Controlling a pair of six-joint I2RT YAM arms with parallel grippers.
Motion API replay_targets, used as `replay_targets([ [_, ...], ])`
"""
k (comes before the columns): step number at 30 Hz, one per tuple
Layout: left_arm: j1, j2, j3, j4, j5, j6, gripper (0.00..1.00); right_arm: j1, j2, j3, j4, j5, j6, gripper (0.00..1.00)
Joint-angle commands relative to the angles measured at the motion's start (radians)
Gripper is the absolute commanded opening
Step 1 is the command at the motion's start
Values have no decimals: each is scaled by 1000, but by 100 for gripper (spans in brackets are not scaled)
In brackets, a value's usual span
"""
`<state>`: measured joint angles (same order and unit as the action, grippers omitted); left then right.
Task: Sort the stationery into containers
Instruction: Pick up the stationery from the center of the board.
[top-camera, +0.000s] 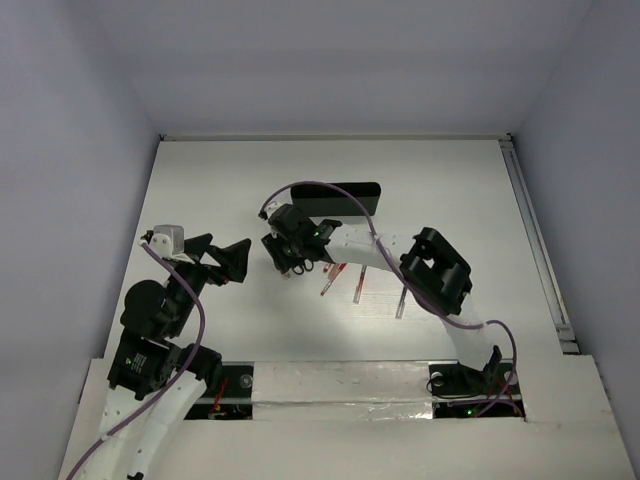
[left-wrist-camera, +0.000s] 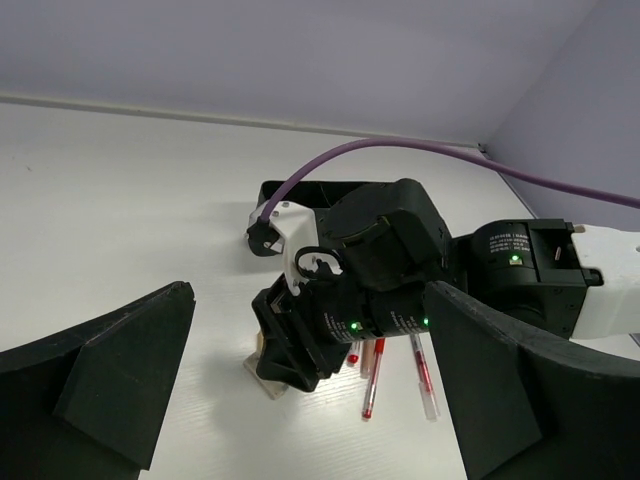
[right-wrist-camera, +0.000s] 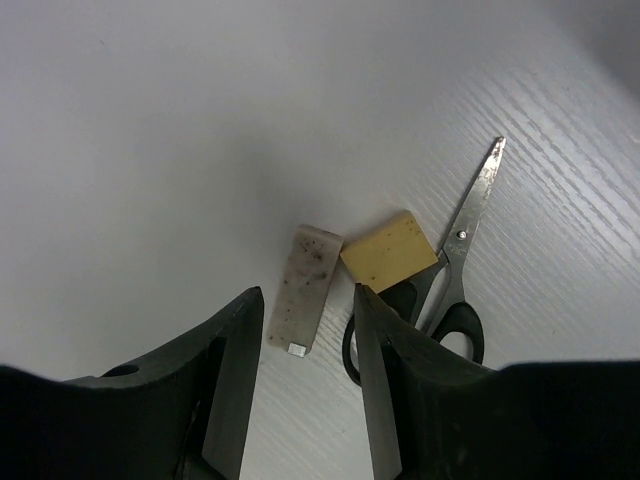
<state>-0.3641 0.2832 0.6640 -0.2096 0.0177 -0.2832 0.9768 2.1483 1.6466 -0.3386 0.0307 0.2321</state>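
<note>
In the right wrist view a pale speckled eraser block (right-wrist-camera: 308, 288) lies flat on the white table, with a yellow-beige eraser (right-wrist-camera: 388, 250) beside it. The beige eraser rests on the small black-handled scissors (right-wrist-camera: 460, 275). My right gripper (right-wrist-camera: 305, 293) is open just above the table, one finger on each side of the pale block's near end, and grips nothing. Three red-and-clear pens (top-camera: 333, 280) (top-camera: 358, 285) (top-camera: 401, 300) lie to its right. The long black tray (top-camera: 345, 198) stands behind it. My left gripper (top-camera: 232, 262) hangs wide open to the left, holding nothing.
The right arm's purple cable (top-camera: 310, 186) arcs over the tray. In the left wrist view the right gripper's body (left-wrist-camera: 340, 320) fills the space between my left fingers (left-wrist-camera: 110, 380), with two pens (left-wrist-camera: 372, 380) beyond it. A rail (top-camera: 535, 240) runs along the table's right edge.
</note>
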Motion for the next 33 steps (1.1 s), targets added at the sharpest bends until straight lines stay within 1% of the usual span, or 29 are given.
replay_targets([
  [1, 5, -12, 22, 32, 2, -7, 99, 5, 13, 45, -22, 9, 4, 47],
  [3, 5, -12, 20, 33, 4, -8, 99, 14, 16, 42, -27, 6, 7, 44],
  [8, 5, -15, 20, 35, 8, -7, 99, 26, 8, 28, -20, 6, 13, 43],
  [19, 5, -18, 17, 38, 14, -7, 99, 45, 51, 55, -39, 1, 23, 44],
  [27, 5, -21, 17, 39, 19, -5, 99, 54, 59, 68, -48, 60, 23, 44],
  [33, 5, -21, 17, 41, 22, -4, 99, 54, 12, 47, -34, 101, 23, 43],
])
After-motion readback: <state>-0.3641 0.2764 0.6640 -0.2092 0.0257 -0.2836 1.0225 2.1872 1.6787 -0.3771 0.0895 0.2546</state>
